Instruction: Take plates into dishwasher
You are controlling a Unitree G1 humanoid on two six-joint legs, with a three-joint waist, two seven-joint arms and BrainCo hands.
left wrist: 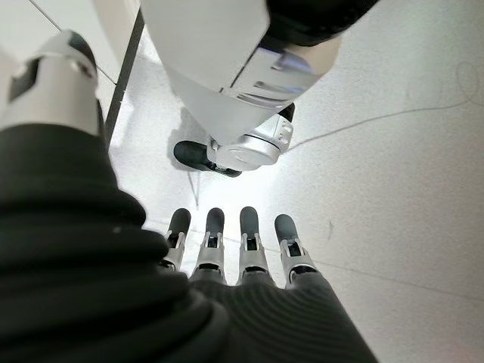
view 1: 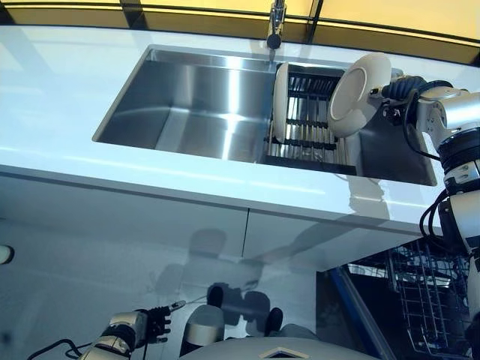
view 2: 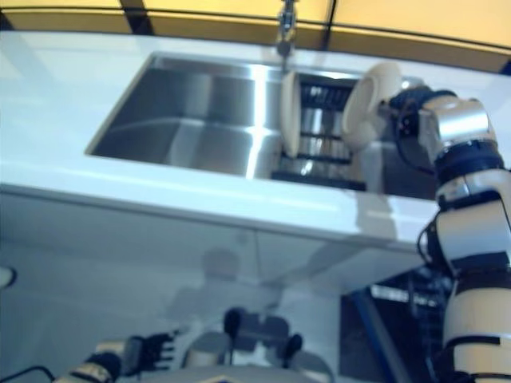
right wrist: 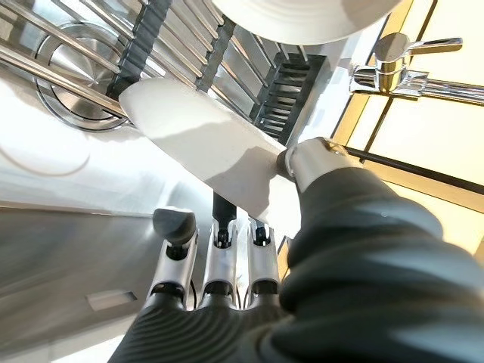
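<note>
Left hand [view 1: 154, 324] low by floor, well below sink [view 1: 187, 105], fingers [left wrist: 249, 234] straight, holding nothing. Two plates: one plate [view 1: 358, 93] pinched at rim between thumb and fingers of right hand [view 1: 394, 91], lifted above rack [view 1: 311, 120] at sink's right end, on edge, tilted, underside toward sink's left. Second plate [view 1: 280, 101] upright on edge in rack. One tap [view 1: 276, 22] behind sink. One wire basket [view 1: 420, 296] below counter [view 1: 60, 97], right of sink.

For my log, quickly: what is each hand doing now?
Left hand: open, empty, low by the floor.
Right hand: shut on white plate over the sink.
</note>
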